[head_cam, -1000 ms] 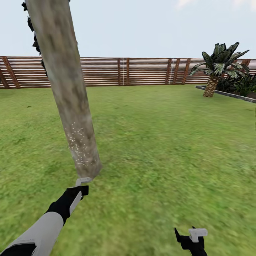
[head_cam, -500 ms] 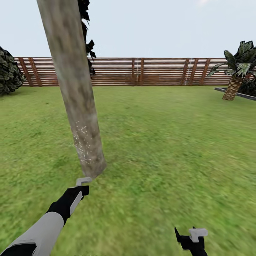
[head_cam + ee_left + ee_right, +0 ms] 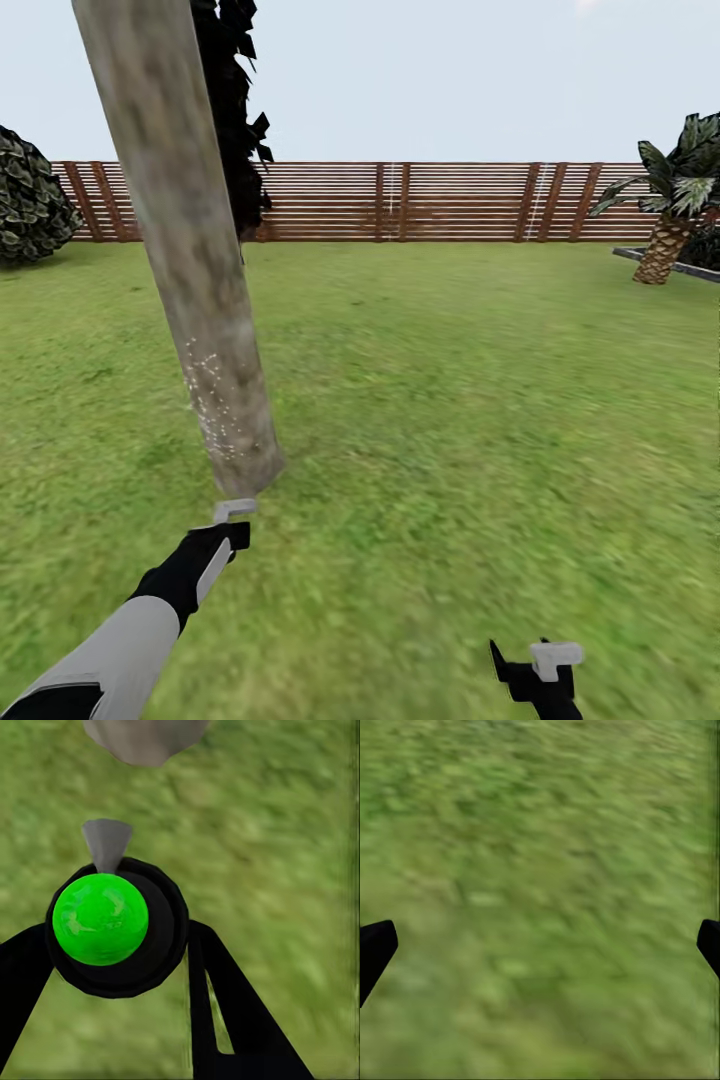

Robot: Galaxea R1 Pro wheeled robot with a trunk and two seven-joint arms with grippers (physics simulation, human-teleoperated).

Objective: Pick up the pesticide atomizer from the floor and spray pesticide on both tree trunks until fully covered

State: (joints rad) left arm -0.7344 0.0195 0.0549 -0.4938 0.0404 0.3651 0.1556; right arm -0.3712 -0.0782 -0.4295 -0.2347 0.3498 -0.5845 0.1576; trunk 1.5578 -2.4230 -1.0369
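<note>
- The spray bottle (image 3: 116, 926) sits in the left hand (image 3: 112, 937). From the left wrist it looks like a black round thing with a bright green ball on top and a small grey nozzle at the front.
- The left hand's two black fingers (image 3: 225, 1005) are closed around the bottle, one on each side.
- From the head, the left hand (image 3: 225, 530) is held out over the grass (image 3: 450, 420). The grey nozzle points at the foot of the tree trunk (image 3: 185, 250).
- The trunk is thick, pale grey and leans a bit. Its foot is just in front of the left hand. Small white dots (image 3: 215, 400) speckle its lower part.
- The right hand (image 3: 540, 680) is low, well off to the side of the left one. Its fingers (image 3: 375, 949) are spread wide apart with only grass between them.
- Far past both hands stand a brown fence (image 3: 420, 200), a dark bush (image 3: 30, 200) and a palm (image 3: 675, 200).
</note>
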